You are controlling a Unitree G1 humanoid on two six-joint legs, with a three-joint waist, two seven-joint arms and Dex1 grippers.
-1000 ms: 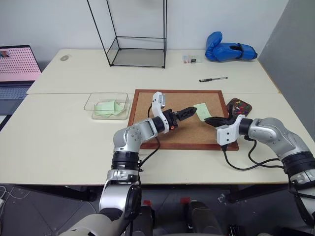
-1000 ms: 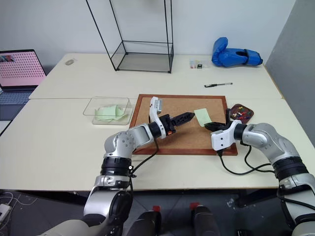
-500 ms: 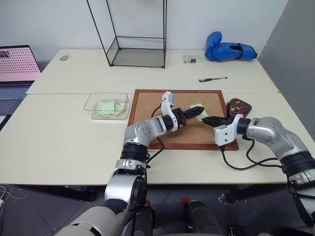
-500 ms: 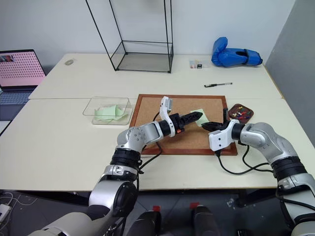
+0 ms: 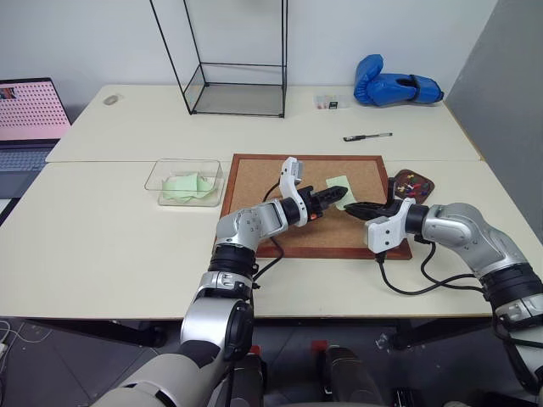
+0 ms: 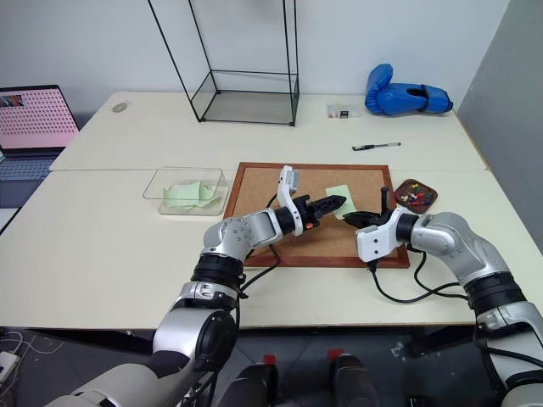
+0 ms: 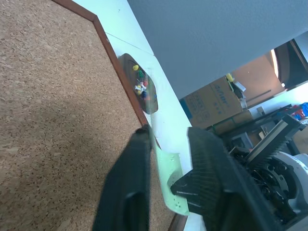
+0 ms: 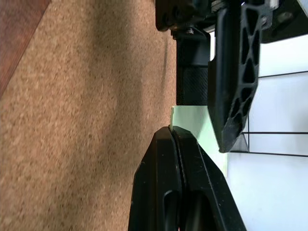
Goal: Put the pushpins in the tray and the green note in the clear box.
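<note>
Green note (image 5: 338,181) is hanging above the corkboard (image 5: 254,191), pinched at one edge by the right gripper (image 8: 172,131), whose fingers are pressing tightly together on it. Left gripper (image 7: 166,147) is straddling the note, jaws still slightly apart. Tray (image 5: 418,180) is sitting beside the corkboard's right edge.

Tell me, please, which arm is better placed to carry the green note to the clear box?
Probably the left. Its fingers already straddle the green note, and the clear box lies on the robot's left.
</note>
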